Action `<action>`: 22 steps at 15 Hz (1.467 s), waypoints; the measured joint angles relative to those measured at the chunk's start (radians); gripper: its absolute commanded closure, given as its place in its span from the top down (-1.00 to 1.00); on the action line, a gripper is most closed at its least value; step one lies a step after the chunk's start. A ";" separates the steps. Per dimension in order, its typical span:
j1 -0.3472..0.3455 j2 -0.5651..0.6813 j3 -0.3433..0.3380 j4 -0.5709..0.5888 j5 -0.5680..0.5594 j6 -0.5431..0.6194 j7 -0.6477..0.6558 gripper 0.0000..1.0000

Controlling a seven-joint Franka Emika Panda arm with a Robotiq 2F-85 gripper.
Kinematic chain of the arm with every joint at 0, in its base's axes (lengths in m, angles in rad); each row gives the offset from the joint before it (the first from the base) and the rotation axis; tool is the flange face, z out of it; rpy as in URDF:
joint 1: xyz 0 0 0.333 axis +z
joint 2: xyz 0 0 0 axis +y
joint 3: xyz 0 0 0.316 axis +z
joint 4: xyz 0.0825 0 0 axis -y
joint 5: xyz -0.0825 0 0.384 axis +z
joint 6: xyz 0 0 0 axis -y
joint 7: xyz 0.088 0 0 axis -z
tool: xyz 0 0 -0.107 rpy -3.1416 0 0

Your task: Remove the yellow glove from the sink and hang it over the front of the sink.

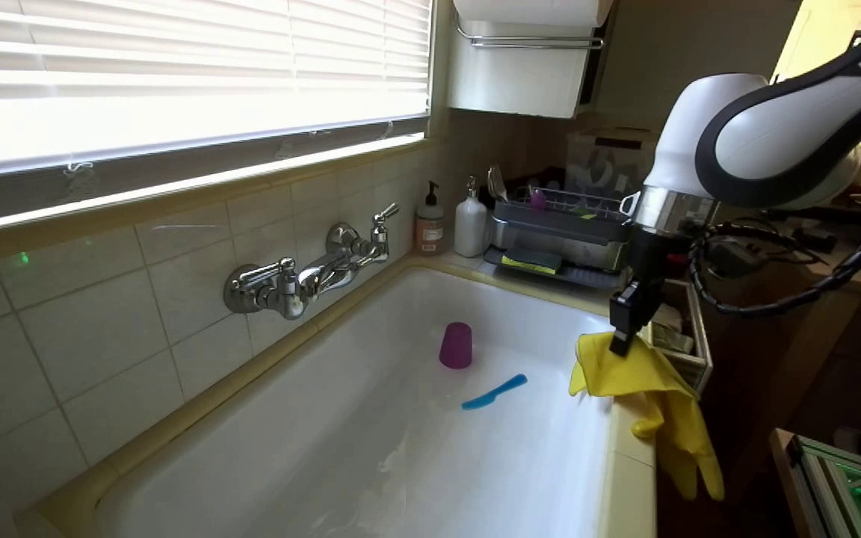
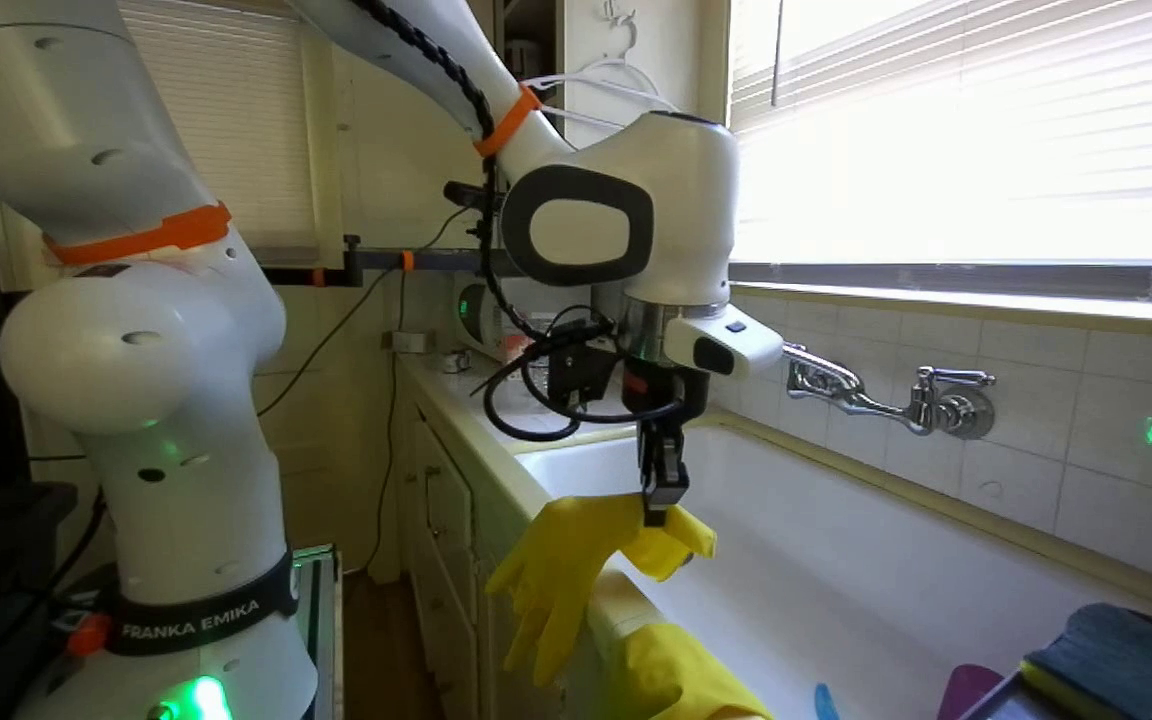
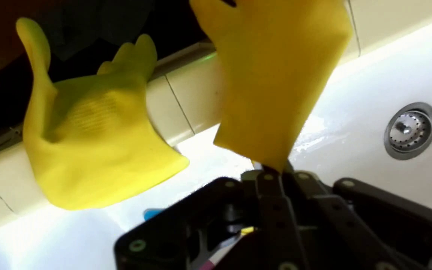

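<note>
In an exterior view, the gripper (image 1: 621, 344) stands just above the front of the sink (image 1: 631, 456), its fingertips drawn together on the cuff end of the yellow glove (image 1: 643, 381). The glove crosses that rim, its fingers hanging outside, away from the sink (image 1: 415, 456), so the step in hand looks to be the draping, with little but the letting-go left. Some yellow dips lower on the basin side; whether it is the same glove cannot be told from here.

In an exterior view, a second yellow glove (image 2: 681, 680) hangs over the same rim, cut off at the bottom. The held glove's cuff sags toward the basin while its hand part droops outside. The next move probably calls for easing the cuff down on the inner side, then parting the fingertips gently, lest the hanging weight drag the glove off outward.

In the wrist view, a corner of cuff is nipped between the fingertips. The held glove's fingers run off the top, and its spread hides the rim beneath, so whether the palm rests there is not shown. Only a scrap of blue (image 3: 152, 213) shows beside the gripper.
</note>
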 measured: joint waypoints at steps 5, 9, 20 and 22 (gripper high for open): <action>0.007 0.090 0.021 0.001 -0.001 0.133 -0.010 -0.99; 0.020 0.164 0.030 0.016 -0.001 0.218 -0.036 -0.99; 0.062 0.393 0.082 0.156 0.068 0.252 -0.248 -0.99; 0.062 0.415 0.099 0.167 0.068 0.250 -0.269 -0.99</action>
